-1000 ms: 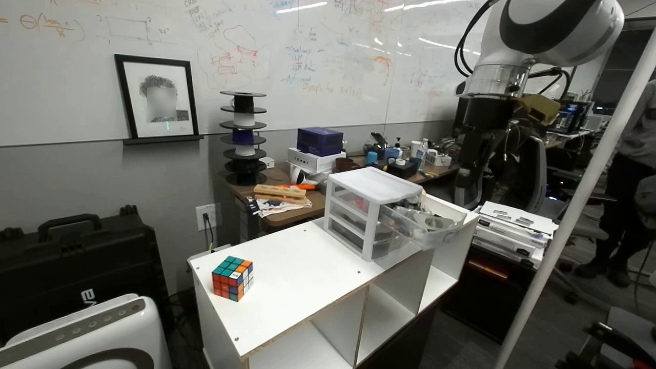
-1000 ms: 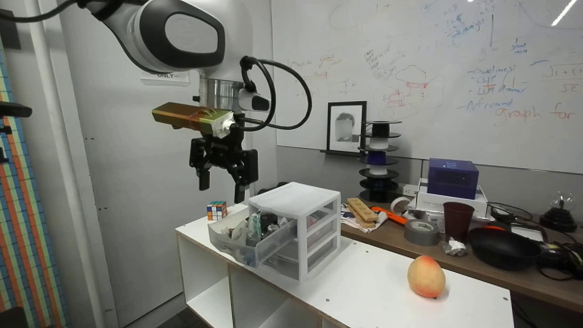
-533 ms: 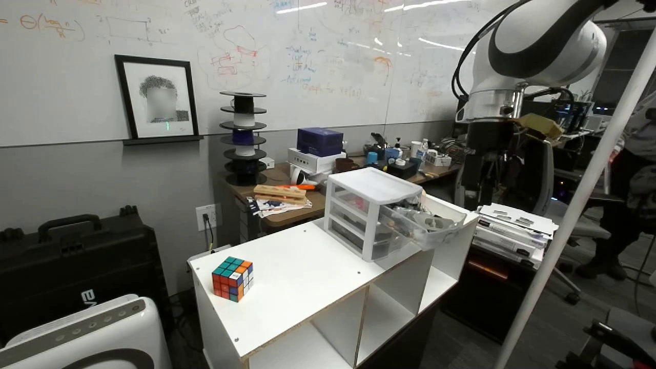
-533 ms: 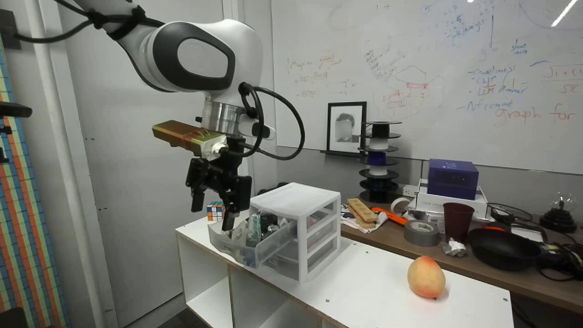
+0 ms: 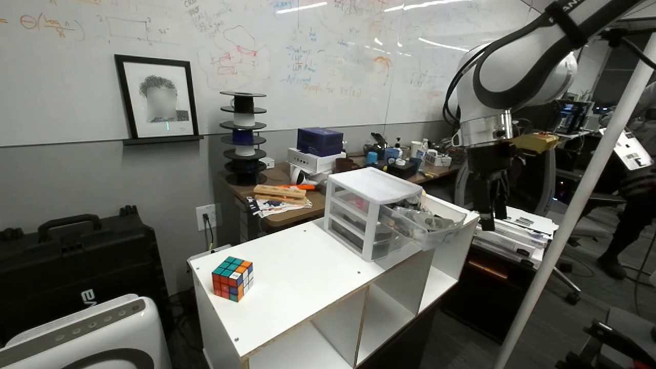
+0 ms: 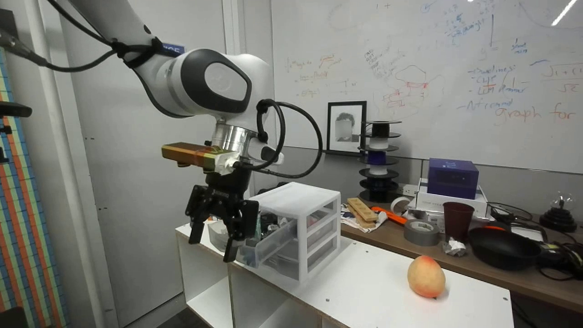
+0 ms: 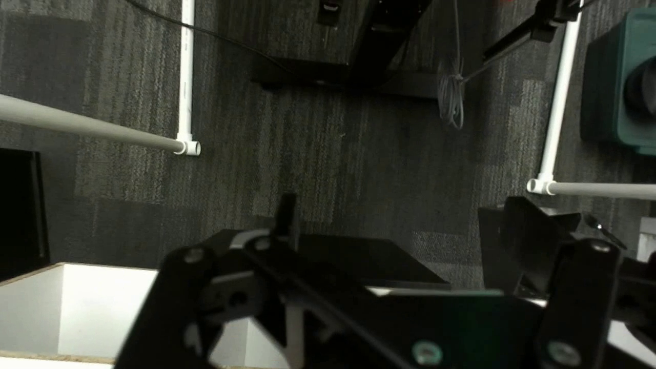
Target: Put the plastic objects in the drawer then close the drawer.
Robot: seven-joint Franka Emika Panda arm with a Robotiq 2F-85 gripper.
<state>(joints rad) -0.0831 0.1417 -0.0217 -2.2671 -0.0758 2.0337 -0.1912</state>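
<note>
Exterior view: the end effector (image 6: 213, 249), jaws spread apart, partly hides the open drawer (image 6: 275, 243).

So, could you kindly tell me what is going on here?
The robot arm has its end effector open and holding nothing, near the front of the pulled-out drawer. The drawer contains a jumble of small items and has yet to be closed. A cube and a fruit sit on the shelf, toward opposite ends.
</note>
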